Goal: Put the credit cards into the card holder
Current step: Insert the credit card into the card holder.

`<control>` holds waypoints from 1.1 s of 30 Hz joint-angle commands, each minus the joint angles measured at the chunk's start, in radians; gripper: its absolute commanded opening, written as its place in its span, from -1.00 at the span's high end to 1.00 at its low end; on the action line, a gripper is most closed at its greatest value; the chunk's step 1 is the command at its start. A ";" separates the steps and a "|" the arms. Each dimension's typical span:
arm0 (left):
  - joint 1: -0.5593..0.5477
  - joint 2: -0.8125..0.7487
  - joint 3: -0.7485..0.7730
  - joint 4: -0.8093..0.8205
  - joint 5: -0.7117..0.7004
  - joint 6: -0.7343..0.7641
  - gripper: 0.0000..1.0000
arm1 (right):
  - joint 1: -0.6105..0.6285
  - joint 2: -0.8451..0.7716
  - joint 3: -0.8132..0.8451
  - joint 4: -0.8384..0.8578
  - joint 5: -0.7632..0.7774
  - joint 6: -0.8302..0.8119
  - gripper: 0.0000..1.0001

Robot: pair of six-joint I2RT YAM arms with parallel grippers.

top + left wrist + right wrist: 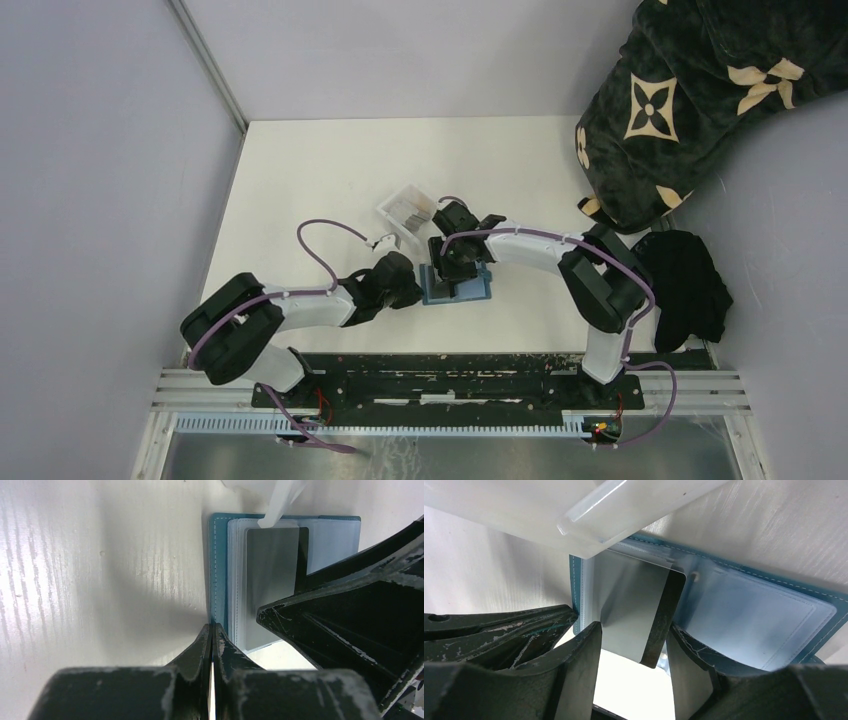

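The teal card holder (pixel 470 292) lies open on the white table, its pale inner pockets (pixel 749 610) facing up. A grey credit card (pixel 634 610) with a dark stripe sits partly inside the left pocket, one end sticking out. My right gripper (pixel 634 627) is open, its fingers standing on either side of that end. My left gripper (pixel 212 630) is shut, tips resting at the holder's teal left edge (pixel 217 570); I cannot tell whether the edge is pinched. The card (pixel 272 590) also shows beside the right gripper's black finger (pixel 350 620).
A clear plastic tray (pixel 408 210) with several more cards stands just beyond the holder, its corner overhanging the holder (pixel 574 510). A dark patterned fabric bag (pixel 690 90) and a black cloth (pixel 690 285) lie at the right. Grey walls enclose the table.
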 commanded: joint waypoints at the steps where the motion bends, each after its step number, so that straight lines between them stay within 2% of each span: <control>1: -0.011 0.044 0.000 0.005 0.048 0.030 0.88 | 0.036 0.028 0.058 -0.040 -0.024 -0.016 -0.12; 9: -0.011 0.047 0.019 0.006 0.040 0.035 0.88 | 0.045 0.042 0.131 -0.114 0.004 -0.063 -0.24; 16: -0.009 -0.006 0.034 -0.102 -0.070 0.009 0.79 | 0.042 0.011 0.161 -0.167 0.086 -0.108 -0.30; 27: -0.008 -0.054 0.055 -0.183 -0.136 -0.012 0.69 | 0.026 -0.026 0.164 -0.193 0.128 -0.125 -0.32; 33: -0.006 -0.129 0.069 -0.229 -0.197 -0.010 0.59 | 0.026 -0.092 0.212 -0.215 0.184 -0.162 -0.31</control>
